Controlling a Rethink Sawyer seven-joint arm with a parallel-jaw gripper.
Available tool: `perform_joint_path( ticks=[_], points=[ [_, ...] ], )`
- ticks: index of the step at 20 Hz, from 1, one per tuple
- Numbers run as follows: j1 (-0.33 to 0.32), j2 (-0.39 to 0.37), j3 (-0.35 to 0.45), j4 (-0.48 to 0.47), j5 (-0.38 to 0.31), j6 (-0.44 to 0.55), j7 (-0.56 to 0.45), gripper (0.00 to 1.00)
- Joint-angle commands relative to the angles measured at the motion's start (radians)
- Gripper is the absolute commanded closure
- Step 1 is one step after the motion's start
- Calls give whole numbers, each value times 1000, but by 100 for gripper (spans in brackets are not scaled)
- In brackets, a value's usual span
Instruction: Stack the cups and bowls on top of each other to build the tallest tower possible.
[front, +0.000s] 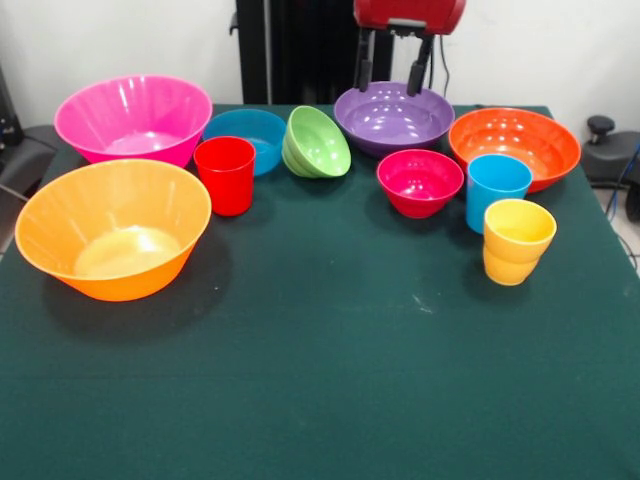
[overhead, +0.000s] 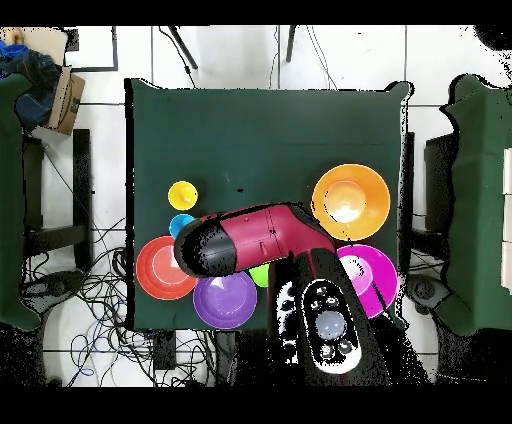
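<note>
My gripper hangs open and empty well above the crimson-pink bowl, in front of the purple bowl at the back. To its left are the tilted green bowl, the small blue bowl and the large pink bowl. The red cup stands in front of the blue bowl, beside the large yellow-orange bowl. On the right sit the orange bowl, the crimson-pink bowl, the sky-blue cup and the yellow cup. Overhead, the arm hides the gripper and partly covers the green bowl.
The green table stretches wide in front of the row of dishes. A black chair stands off its left edge and a black knob off its right. Overhead, a cardboard box and cables lie beside the table.
</note>
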Motion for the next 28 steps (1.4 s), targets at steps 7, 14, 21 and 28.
perform_joint_path(
  ticks=[7,14,21,28],
  points=[
    [52,88,34,-7,-46,-11,-23,0],
    [45,123,39,-10,-17,-15,-14,0],
    [43,183,33,-10,-28,-90,15,0],
    [52,192,25,0,-32,-122,28,0]
  ],
)
